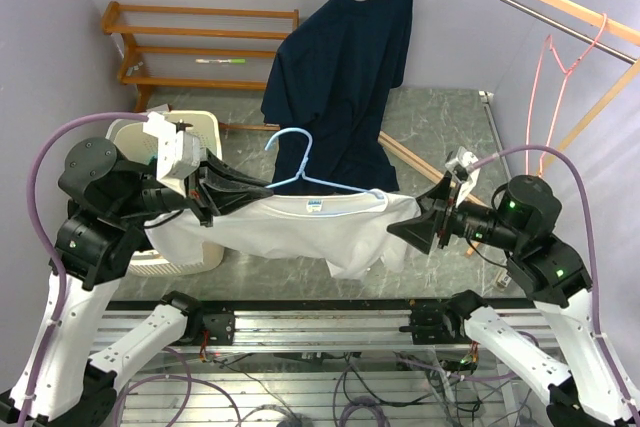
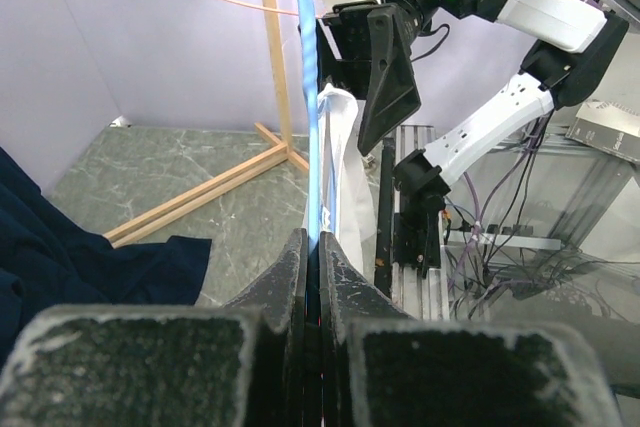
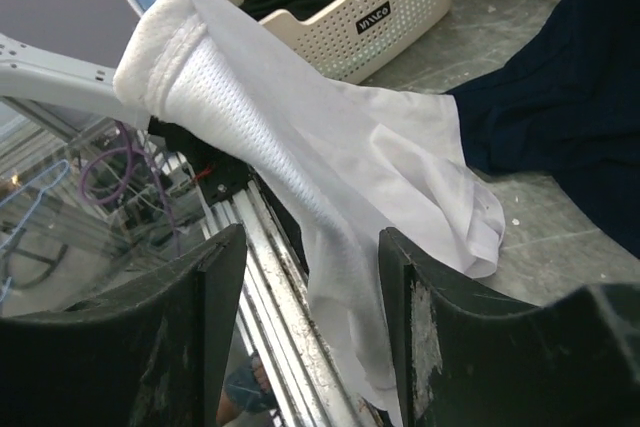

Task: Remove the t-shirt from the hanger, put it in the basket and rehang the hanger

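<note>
A white t-shirt [image 1: 300, 227] hangs on a light blue hanger [image 1: 303, 162], held level between my two arms above the table's near edge. My left gripper [image 1: 235, 192] is shut on the hanger's left end. In the left wrist view [image 2: 313, 247] the blue bar [image 2: 311, 127] runs straight into the closed jaws, with the white cloth [image 2: 340, 177] just beyond. My right gripper [image 1: 415, 227] is open at the shirt's right shoulder. In the right wrist view [image 3: 310, 247] the white sleeve [image 3: 300, 147] droops between the spread fingers without being pinched.
A navy t-shirt [image 1: 345, 57] hangs on another blue hanger from the rail at the back and trails on the floor. A pink hanger [image 1: 560, 62] hangs on the right rail. A white laundry basket [image 1: 195, 132] stands left, behind my left arm. A wooden rack [image 1: 200, 42] stands far left.
</note>
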